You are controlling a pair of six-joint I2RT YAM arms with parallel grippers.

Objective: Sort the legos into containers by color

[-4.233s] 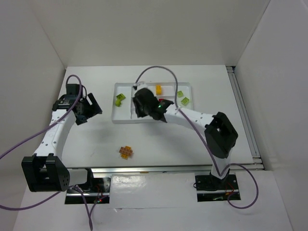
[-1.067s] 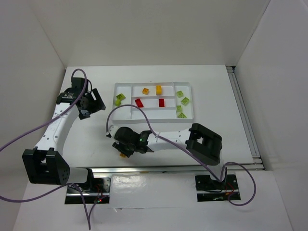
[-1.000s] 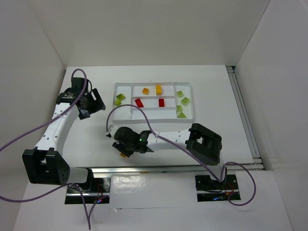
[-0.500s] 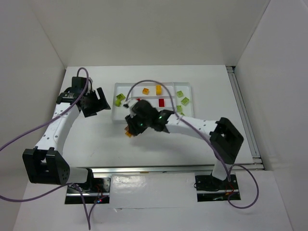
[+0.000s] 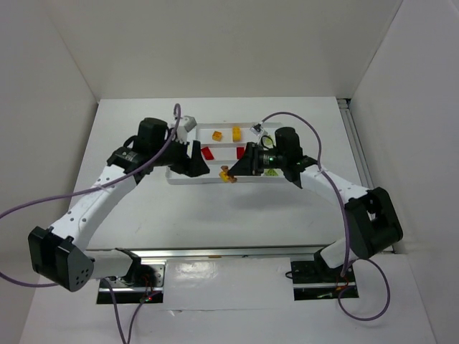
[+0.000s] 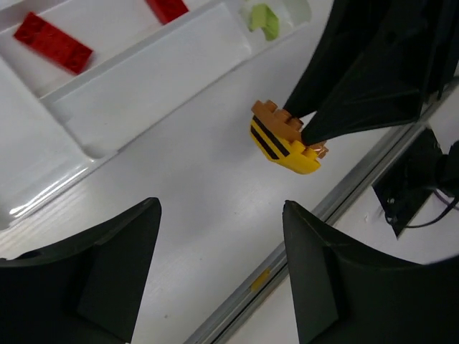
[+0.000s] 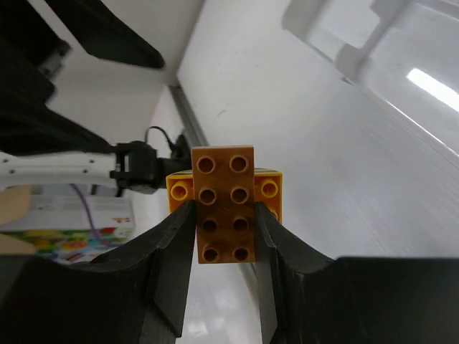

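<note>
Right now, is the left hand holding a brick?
No, the left hand is open with nothing between its fingers; the orange-yellow brick stack sits in the right hand.

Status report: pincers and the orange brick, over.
Right pincer shut on orange-yellow brick, held beside the tray. Left pincer open, empty, facing it. Nothing between brick and tray.

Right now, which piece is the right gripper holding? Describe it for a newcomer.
Find the white tray, then the right gripper just outside its near wall. Pinched there is an orange-on-yellow brick stack; the other visible bricks lie singly in the tray.
</note>
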